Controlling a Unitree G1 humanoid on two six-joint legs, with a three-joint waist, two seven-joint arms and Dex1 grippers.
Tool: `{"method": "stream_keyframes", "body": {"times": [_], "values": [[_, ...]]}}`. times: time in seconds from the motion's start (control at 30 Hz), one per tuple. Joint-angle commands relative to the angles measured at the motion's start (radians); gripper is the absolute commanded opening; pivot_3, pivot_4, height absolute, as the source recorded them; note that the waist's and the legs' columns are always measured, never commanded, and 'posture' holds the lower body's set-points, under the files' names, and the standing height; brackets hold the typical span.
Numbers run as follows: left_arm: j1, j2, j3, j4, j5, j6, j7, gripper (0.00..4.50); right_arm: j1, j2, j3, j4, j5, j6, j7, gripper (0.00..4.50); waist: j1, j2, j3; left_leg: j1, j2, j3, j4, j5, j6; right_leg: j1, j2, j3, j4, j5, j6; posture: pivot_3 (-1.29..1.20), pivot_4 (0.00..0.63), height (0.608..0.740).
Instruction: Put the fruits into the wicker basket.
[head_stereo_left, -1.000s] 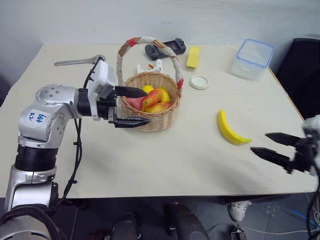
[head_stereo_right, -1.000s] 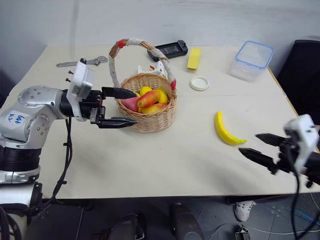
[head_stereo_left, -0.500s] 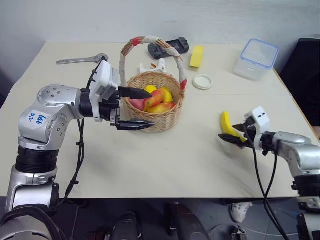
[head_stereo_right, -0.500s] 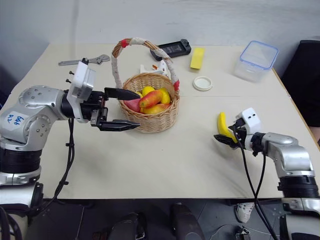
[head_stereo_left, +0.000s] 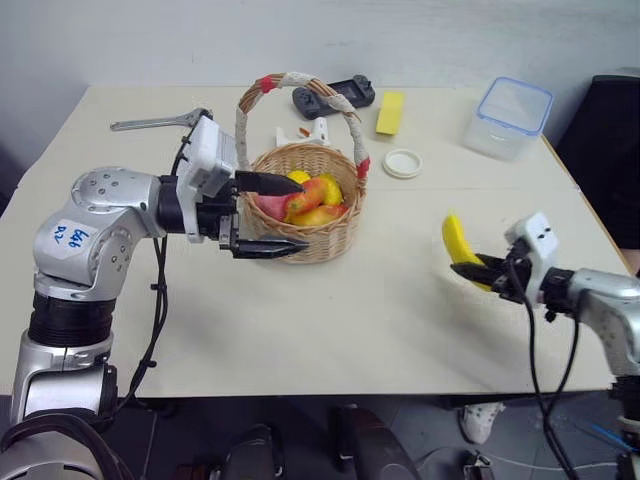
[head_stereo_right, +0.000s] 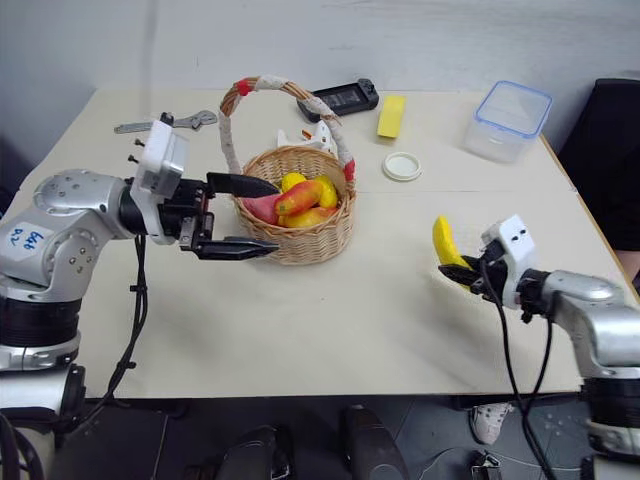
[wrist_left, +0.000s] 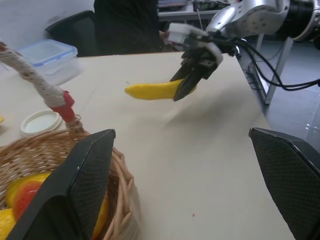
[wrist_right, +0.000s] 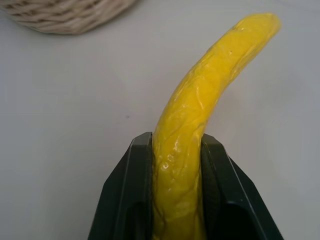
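— Right gripper (head_stereo_left: 478, 268), head view?
— Clamped on the curved yellow toy banana (head_stereo_left: 458, 246), right of the round tan wicker basket (head_stereo_left: 305, 235) holding the other toy fruits (head_stereo_left: 305, 198). Left gripper (head_stereo_left: 268, 213) gapes wide beside the basket's rim.
— Left wrist view?
— Banana pinched above the beige table (wrist_left: 210, 165).
— Right wrist?
— Both black fingers (wrist_right: 125, 200) squeeze the banana.

The banana (wrist_right: 190, 130) looks glossy, faintly wrinkled plastic; the basket (head_stereo_left: 300, 205) is rough woven wicker; the table (head_stereo_left: 350, 310) is smooth and matt.
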Motion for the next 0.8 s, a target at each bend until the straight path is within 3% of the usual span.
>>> {"method": "stream_keyframes", "body": {"times": [0.03,0.2,0.4,0.73,0.8], "values": [[0.005,0.031,0.058,0.001,-0.012,-0.002,0.009,4.50,-0.050,0.004,-0.009,-0.188,0.155,0.113,0.022,0.74,-0.004,0.000,0.000,0.000,0.000,0.000,0.000,0.000,0.000,0.000,0.000,0.000,0.000,0.000,0.000,0.00,0.150,0.740],[0.011,0.041,0.069,-0.015,-0.022,0.008,0.012,4.50,-0.302,0.162,0.127,-0.239,0.257,0.233,-0.069,0.74,-0.018,0.000,0.000,0.001,0.001,0.000,0.000,0.001,0.000,0.000,0.000,0.000,0.000,0.000,-0.001,0.00,0.150,0.740],[0.004,0.042,0.072,-0.012,-0.016,0.001,0.024,4.50,-0.634,0.421,0.292,0.054,0.129,0.228,-0.206,0.74,-0.022,-0.001,0.000,-0.003,0.000,0.000,-0.001,0.001,0.001,-0.004,-0.001,0.000,0.001,0.001,-0.003,0.00,0.150,0.740],[0.020,0.044,0.082,-0.047,-0.025,0.007,0.048,4.50,-0.847,0.675,0.332,0.451,-0.071,0.047,-0.339,0.74,-0.021,-0.001,-0.001,-0.033,0.001,0.002,0.007,0.001,0.001,-0.034,-0.002,-0.001,0.009,0.001,-0.003,0.00,0.150,0.740],[0.024,0.047,0.086,-0.054,-0.029,0.012,0.050,4.50,-0.836,0.682,0.332,0.441,-0.083,0.041,-0.340,1.47,-0.021,-0.001,-0.001,-0.033,0.001,0.002,0.007,0.000,0.001,-0.034,-0.002,-0.001,0.008,0.001,-0.003,0.00,0.150,0.740]]}}
